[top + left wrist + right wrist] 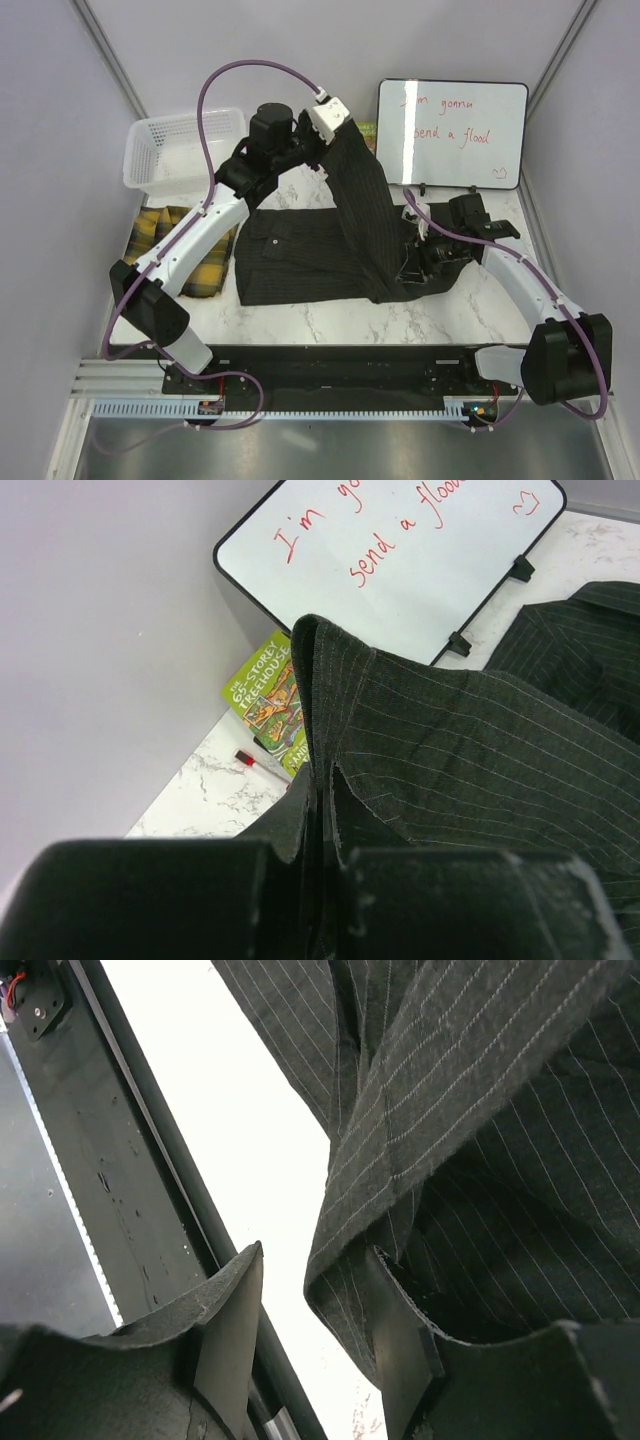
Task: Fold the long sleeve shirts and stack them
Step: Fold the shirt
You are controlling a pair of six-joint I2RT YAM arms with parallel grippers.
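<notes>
The dark pinstriped shirt [300,262] lay on the marble table [330,322]. Its left part was spread flat with a sleeve and its cuff lying on top. Its right part rose as a taut sheet toward the far side.

At the shirt's near right corner, the right gripper [315,1260] sat low over the table. Its fingers [225,1335] stood apart, and a folded edge of the pinstriped cloth hung down between them. The fold lay against the inner face of one finger and left a clear gap to the other, so nothing was pinched there.

Just left of the shirt, the yellow-and-black plaid shirt [185,250] lay rumpled on the table, partly under the left arm. Whether the two garments touched could not be told.

Over the far side of the shirt's middle, the left gripper [322,825] was raised well off the table. Its jaws were pressed together on a seamed edge of the pinstriped cloth. That edge stood up out of the grip, and the lifted sheet hung from it.

Beyond the shirt to the far left sat a white mesh basket [150,150]. Beyond it to the far right stood a whiteboard [452,135] with red handwriting. Behind the lifted cloth, beside the whiteboard's corner, a green paperback book [268,690] and a red-capped marker [255,763] lay near the back wall.
</notes>
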